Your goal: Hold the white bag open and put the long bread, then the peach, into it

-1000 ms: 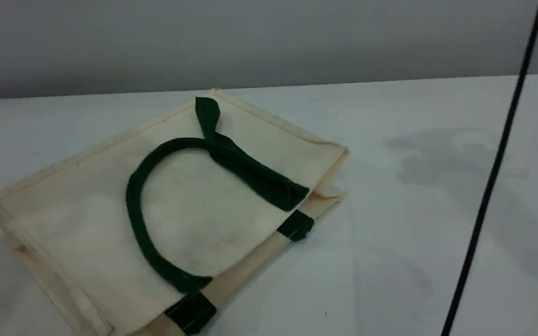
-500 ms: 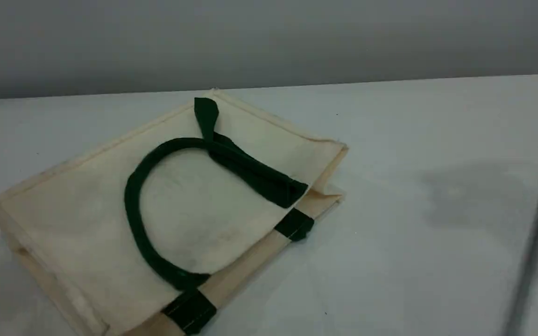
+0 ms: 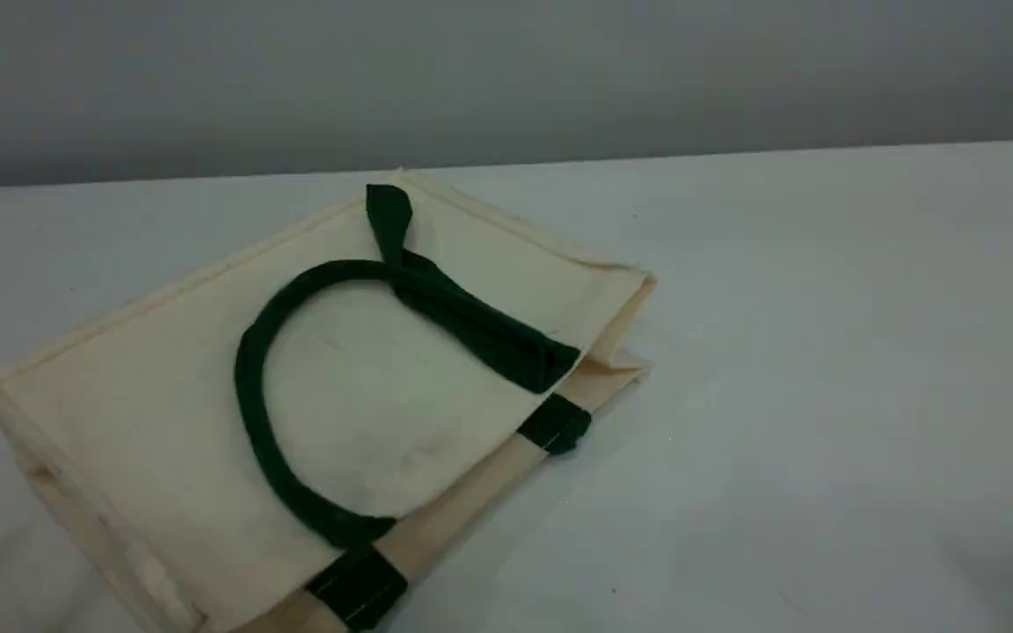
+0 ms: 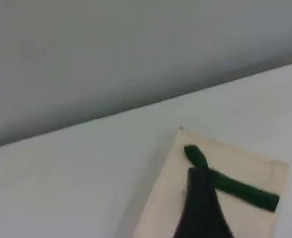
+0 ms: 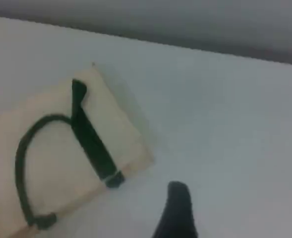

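Observation:
The white bag [image 3: 146, 413] lies flat on the table at centre-left, its mouth facing front right. Its dark green handle [image 3: 247, 387] is looped over the top face. In the left wrist view the bag [image 4: 245, 163] lies below and ahead, with one dark fingertip [image 4: 201, 208] of my left gripper over it and nothing on that fingertip. The right wrist view shows the bag [image 5: 51, 144] to the left and one dark fingertip [image 5: 178, 208] of my right gripper above bare table. Neither gripper appears in the scene view. The long bread and the peach are out of view.
The white table [image 3: 823, 396] stretches bare to the right of the bag. Its far edge [image 3: 735, 154] meets a grey wall.
A thin black line that crossed the right side of the scene view has slid off to the right and gone, along with its shadow. The bag has not moved.

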`<control>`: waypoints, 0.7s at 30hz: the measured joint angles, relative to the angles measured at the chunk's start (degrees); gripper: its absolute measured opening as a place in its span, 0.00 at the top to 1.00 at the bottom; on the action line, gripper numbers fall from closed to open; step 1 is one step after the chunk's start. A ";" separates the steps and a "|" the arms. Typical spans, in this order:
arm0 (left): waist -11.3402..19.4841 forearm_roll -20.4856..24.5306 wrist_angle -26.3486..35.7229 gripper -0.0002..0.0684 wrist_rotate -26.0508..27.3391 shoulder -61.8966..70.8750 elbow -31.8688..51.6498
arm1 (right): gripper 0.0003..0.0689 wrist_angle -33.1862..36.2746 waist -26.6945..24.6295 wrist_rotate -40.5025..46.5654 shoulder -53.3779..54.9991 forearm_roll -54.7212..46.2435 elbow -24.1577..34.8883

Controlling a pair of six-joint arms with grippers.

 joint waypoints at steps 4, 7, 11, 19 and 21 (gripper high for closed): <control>0.00 0.06 0.00 0.35 0.00 -6.44 8.12 | 0.22 -1.47 0.00 0.00 -10.03 0.71 8.22; 0.00 0.01 -0.07 0.35 0.00 -12.40 15.36 | 0.22 -2.00 0.00 0.00 -17.90 1.16 13.21; 0.00 0.01 -0.03 0.35 0.00 -21.83 25.08 | 0.22 -2.43 0.00 0.00 -28.91 1.05 19.35; 0.00 0.35 0.03 0.35 0.00 -40.66 39.16 | 0.22 -1.28 0.00 0.00 -46.29 0.52 27.36; 0.00 0.35 0.03 0.35 0.00 -44.70 41.50 | 0.22 -0.32 0.00 0.00 -48.94 0.07 29.22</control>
